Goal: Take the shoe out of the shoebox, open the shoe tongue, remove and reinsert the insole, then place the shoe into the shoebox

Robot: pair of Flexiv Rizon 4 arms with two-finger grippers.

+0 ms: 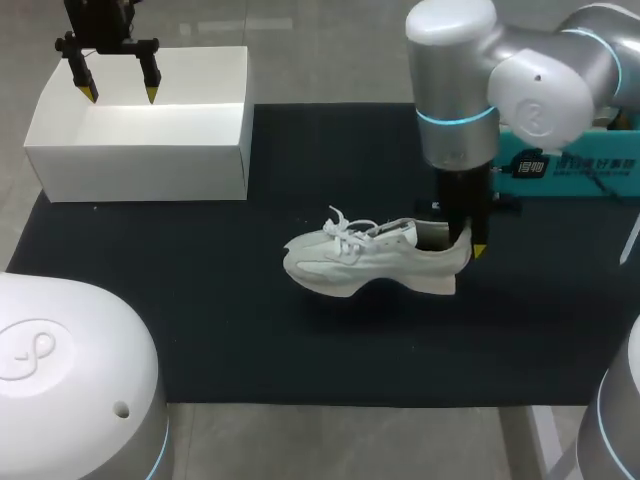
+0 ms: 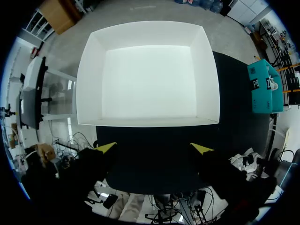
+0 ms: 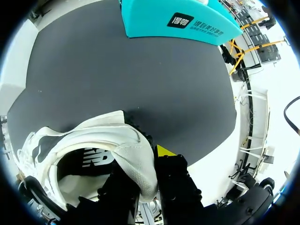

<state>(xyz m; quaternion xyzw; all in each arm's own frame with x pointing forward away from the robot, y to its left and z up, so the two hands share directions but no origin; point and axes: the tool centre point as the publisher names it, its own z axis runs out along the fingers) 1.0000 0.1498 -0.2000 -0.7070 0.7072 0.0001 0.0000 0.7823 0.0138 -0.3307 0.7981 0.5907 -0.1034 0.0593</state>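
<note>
Our right gripper [image 1: 466, 240] pinches the heel of the white shoe [image 1: 370, 262], one finger inside and one outside. The shoe is over the dark mat [image 1: 250, 340], right of the middle; it is held up clear of it. The heel partly hides white print on the insole [image 3: 75, 165]. Our left gripper [image 1: 120, 92], fingers spread, hangs over the open white shoebox [image 1: 140, 165] at far left. Our right arm cuts off a teal box [image 1: 575, 165] with white lettering, far right.

The shoe [image 1: 375, 260] is off-white all over, laces too, and its black lining carries a white mark. At ten o'clock on the flat black mat [image 1: 250, 340], the shoebox [image 1: 140, 165] is plain white. At two o'clock the teal box [image 1: 600, 180] bears a black label. My left gripper [image 1: 120, 95] and right gripper [image 1: 465, 240] are black, tipped yellow.
</note>
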